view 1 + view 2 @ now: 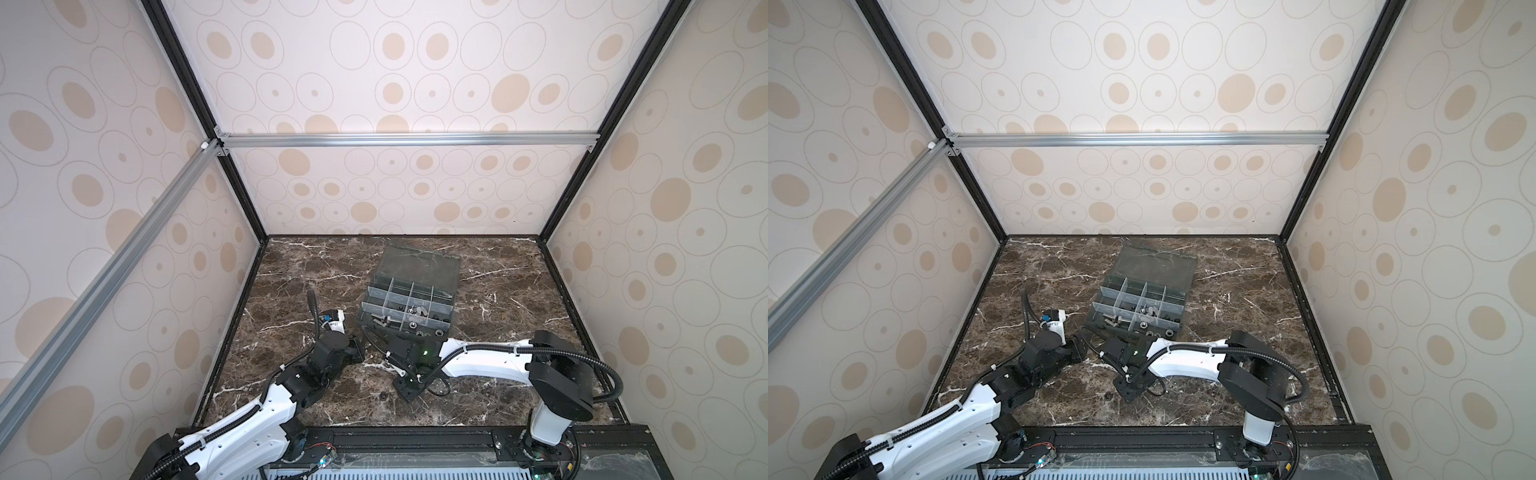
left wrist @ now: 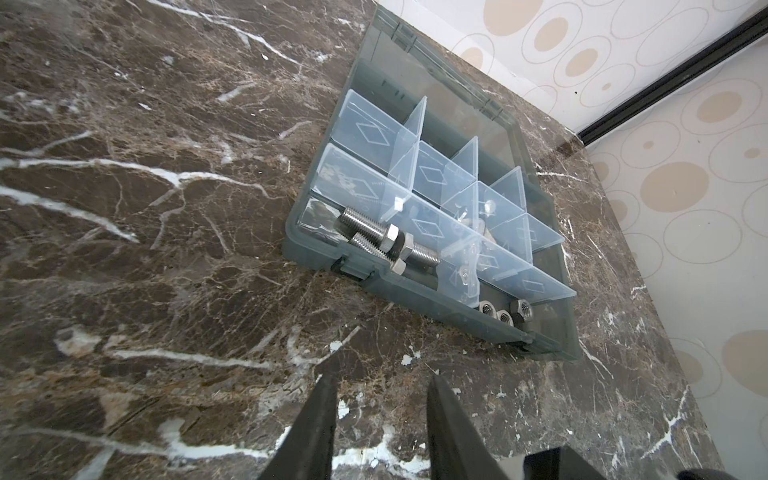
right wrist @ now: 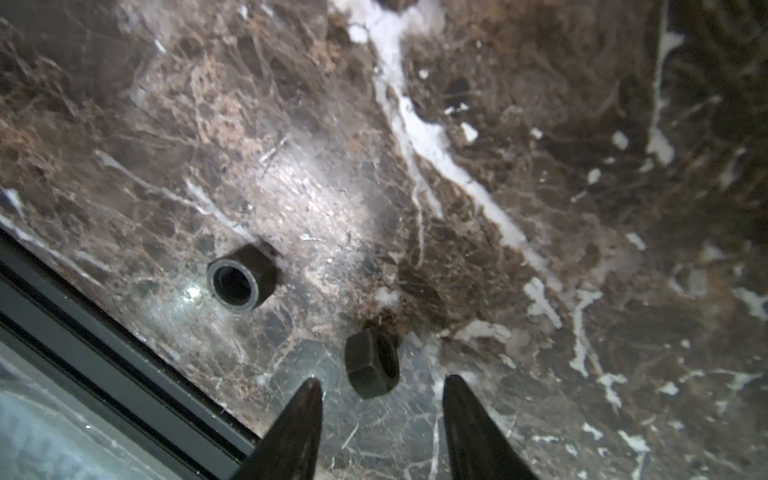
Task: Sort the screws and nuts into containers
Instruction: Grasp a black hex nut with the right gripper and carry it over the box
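You're picking: right gripper [image 3: 382, 380], jaws apart, straddles a small black hexagonal metal nut [image 3: 372, 361]; next, close squarely; left gripper [image 2: 382, 378] hovers narrowly open, empty.

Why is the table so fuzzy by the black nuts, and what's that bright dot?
Right wrist view: the marble table is blurred, probably too close to focus; the bright dot beside one black nut is glare. Left wrist view: the organizer box looks sharp.

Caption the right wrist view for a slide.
Open right pincer lined up on a black nut on the marble table; a second black nut lies apart, nearer the table's edge.
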`<state>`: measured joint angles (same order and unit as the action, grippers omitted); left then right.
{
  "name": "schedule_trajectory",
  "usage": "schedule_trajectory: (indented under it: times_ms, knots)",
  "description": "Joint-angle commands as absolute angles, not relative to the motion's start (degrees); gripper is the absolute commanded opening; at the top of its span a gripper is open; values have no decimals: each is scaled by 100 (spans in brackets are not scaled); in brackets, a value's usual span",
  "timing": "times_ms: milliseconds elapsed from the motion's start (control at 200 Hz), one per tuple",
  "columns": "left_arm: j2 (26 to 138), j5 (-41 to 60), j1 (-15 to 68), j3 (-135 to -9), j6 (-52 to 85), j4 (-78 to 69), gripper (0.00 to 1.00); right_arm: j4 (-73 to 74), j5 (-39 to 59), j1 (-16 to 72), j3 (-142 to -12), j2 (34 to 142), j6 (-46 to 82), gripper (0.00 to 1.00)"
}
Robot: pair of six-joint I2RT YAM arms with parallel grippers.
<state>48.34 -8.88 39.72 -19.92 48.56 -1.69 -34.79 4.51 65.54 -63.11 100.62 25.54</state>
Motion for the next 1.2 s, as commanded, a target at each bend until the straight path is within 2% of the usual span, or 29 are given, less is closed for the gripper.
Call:
schedule_trajectory:
  times_ms: [0,320,535,975,1190]
  knots:
    - [4720,-989,3929,-1960,4974,-231,37,-3672,441,6611,-6508,10250,2465,45]
    - [4667,-1011,3934,-1951,4988,-193,37,-3686,317,6615,-6540,10431,2522,20]
    - [4690,-967,3937,-1916,5007,-224,37,-3603,237,6611,-6453,10346,2638,10]
    - [4702,-1006,3936,-1970,4997,-221,37,-3443,-7,6611,-6467,10123,2719,9]
    - [4667,-1044,3937,-1951,4983,-211,37,-3714,-354,6249,-7259,10295,2168,9]
